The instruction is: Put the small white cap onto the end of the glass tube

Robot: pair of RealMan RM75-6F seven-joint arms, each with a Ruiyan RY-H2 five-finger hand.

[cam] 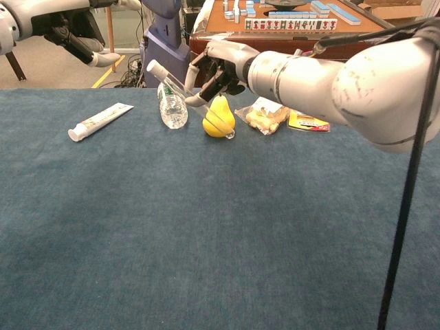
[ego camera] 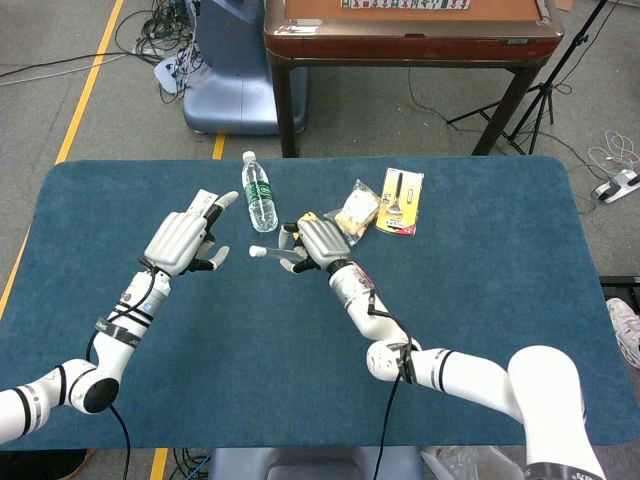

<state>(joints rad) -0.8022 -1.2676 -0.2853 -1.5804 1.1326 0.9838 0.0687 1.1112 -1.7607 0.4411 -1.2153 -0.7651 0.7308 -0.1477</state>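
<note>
My right hand (ego camera: 318,243) (cam: 221,67) grips a clear glass tube (cam: 189,97) above the blue table, tilted with its lower end near the pear. A small white cap (ego camera: 257,252) (cam: 154,67) sits on the tube's upper, left-pointing end. Over the table's left part, my left hand (ego camera: 183,240) (cam: 77,42) hovers with its fingers spread and nothing in it. A clear gap separates it from the cap.
A water bottle (ego camera: 258,192) (cam: 172,110) lies behind the tube, with a yellow pear (cam: 220,117) under my right hand. A toothpaste tube (cam: 100,120) lies at the left. A snack bag (ego camera: 355,212) and a yellow packet (ego camera: 402,202) lie right of the pear.
</note>
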